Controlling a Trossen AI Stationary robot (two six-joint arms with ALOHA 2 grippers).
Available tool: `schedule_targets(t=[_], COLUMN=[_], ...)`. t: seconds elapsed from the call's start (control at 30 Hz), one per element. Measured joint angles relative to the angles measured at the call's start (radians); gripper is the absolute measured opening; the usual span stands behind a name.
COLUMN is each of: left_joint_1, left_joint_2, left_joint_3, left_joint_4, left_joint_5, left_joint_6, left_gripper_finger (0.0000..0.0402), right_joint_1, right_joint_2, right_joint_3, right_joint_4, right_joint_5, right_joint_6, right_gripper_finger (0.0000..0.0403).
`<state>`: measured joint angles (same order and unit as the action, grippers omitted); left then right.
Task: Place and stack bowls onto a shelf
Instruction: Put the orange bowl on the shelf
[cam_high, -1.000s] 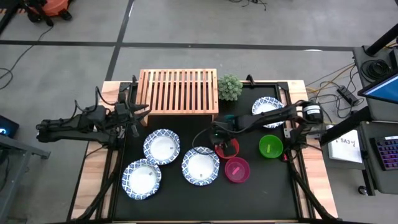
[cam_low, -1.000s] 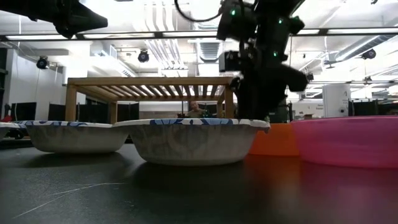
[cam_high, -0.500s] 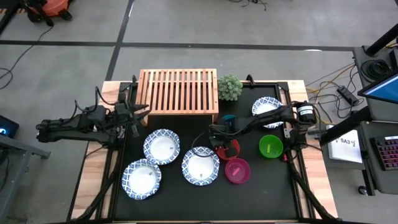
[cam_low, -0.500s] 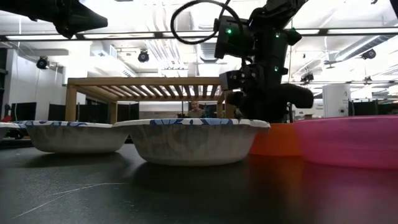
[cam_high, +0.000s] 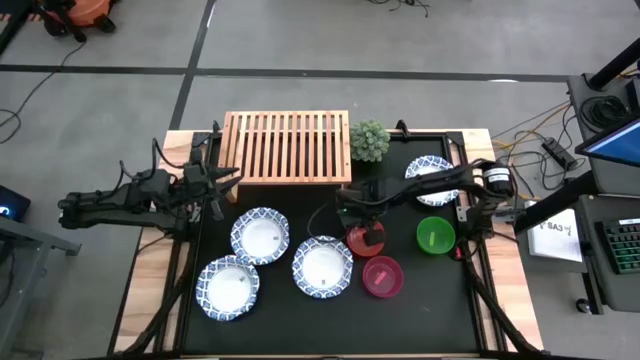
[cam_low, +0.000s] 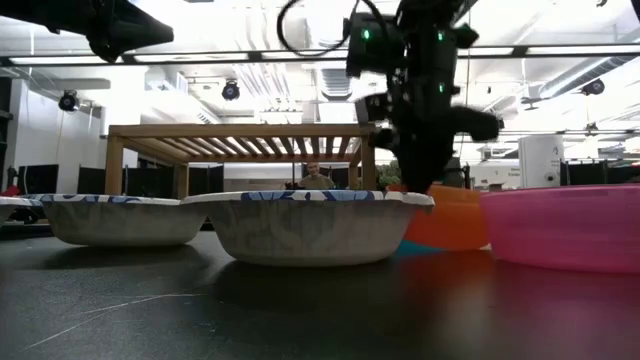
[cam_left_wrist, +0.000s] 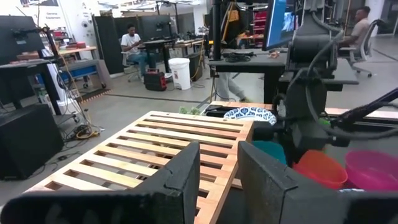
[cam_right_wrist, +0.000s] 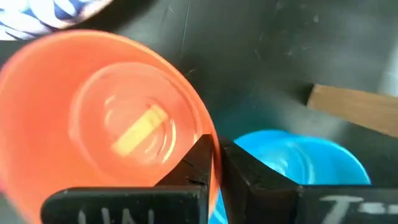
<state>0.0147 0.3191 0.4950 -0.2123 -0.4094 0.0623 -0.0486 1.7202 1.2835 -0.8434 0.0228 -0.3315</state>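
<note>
A: Where is the right gripper (cam_high: 362, 226)?
B: Mid-table, its fingers (cam_right_wrist: 205, 163) pinched on the rim of the small red plastic bowl (cam_high: 366, 240), which the low view shows tilted and partly off the black mat. The small blue plastic bowl (cam_right_wrist: 298, 158) lies just beside it.

A: And the left gripper (cam_high: 226, 181)?
B: Waiting near the left end of the low slatted light-wood shelf (cam_high: 287, 146), fingers a narrow gap apart, holding nothing.

A: The other bowls?
B: The magenta plastic bowl (cam_high: 381, 275) and green plastic bowl (cam_high: 435, 236) sit on the mat, as do four wide white bowls with blue patterned rims (cam_high: 260, 235). None is on the shelf.
</note>
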Motion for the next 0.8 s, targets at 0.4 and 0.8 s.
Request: schedule_targets(t=[0.4, 0.8], left_joint_1=[0.000, 0.000], left_joint_2=[0.000, -0.001], left_joint_3=[0.000, 0.000], left_joint_4=[0.004, 0.010], left_joint_5=[0.000, 0.000], left_joint_6=[-0.019, -0.023], left_gripper_finger=[0.0091, 0.0091], right_joint_1=[0.000, 0.000], right_joint_2=[-0.041, -0.051], right_joint_3=[0.263, 0.529], right_joint_4=[-0.267, -0.267], right_joint_5=[-0.065, -0.086], right_joint_6=[0.132, 0.144], right_gripper_finger=[0.0012, 0.0012])
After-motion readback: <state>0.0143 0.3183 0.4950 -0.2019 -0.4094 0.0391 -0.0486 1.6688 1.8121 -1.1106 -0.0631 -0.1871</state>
